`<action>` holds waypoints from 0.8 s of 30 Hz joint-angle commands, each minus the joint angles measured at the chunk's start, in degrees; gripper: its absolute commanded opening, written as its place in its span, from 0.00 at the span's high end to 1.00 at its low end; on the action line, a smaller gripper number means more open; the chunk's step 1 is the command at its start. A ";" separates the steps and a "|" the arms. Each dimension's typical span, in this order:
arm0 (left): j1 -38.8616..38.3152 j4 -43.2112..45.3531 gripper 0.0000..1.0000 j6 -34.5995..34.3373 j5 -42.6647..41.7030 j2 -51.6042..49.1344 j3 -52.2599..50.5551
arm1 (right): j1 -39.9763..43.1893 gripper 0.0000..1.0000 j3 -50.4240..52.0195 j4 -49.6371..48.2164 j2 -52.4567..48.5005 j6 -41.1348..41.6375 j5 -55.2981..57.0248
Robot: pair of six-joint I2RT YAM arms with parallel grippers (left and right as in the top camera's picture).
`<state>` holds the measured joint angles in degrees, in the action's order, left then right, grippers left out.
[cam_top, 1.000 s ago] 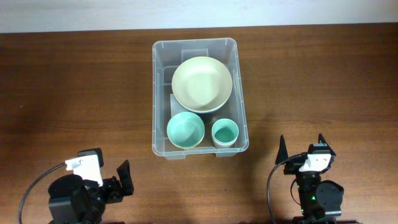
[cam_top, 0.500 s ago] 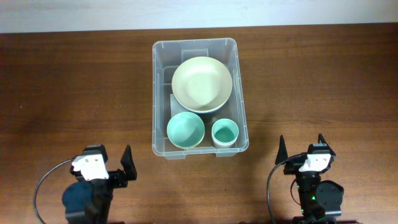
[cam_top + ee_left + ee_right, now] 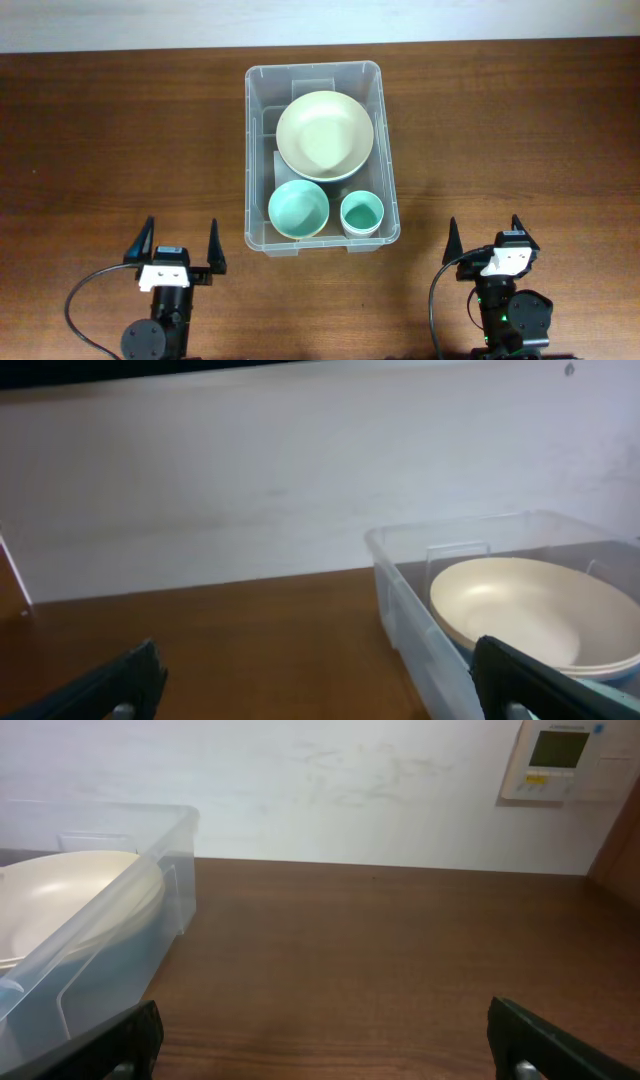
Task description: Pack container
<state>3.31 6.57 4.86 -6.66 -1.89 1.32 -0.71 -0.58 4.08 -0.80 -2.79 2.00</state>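
A dark brown wooden table runs up to a plain white wall, where a white wall-mounted control panel with a small screen hangs at the upper right of the right wrist view.

The large clear plastic rectangular container stands upright, open side up, in the middle of the table. Its long axis runs straight away from the arms. One short end faces them and the other faces the wall.

Inside it, a wide cream round bowl fills the far half. A smaller mint-green bowl sits in the near left corner. A small mint-green cup stands just beside that bowl in the near right corner. All three are upright. The cream bowl's near edge overlaps the mint bowl's rim as seen from above.

The left gripper sits near the table's front edge, to the near left of the container and apart from it. Its jaws are spread wide with nothing between them. The right gripper sits to the near right, likewise apart, splayed wide and holding nothing.

From each wrist camera the container's near wall shows at one side. Only bare wood lies between the black fingertips.
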 commanded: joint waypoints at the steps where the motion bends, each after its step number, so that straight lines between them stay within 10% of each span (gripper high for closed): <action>1: -0.74 0.50 0.01 8.31 0.42 1.01 -0.83 | 0.35 0.01 0.26 0.50 0.59 0.02 -0.31; 24: -1.31 -10.91 0.01 7.74 1.92 1.62 -0.85 | 0.35 0.01 0.26 0.50 0.59 0.00 -0.31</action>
<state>2.63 -4.23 14.52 -5.34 -0.93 0.95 -0.71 -0.58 4.08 -0.80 -2.81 2.00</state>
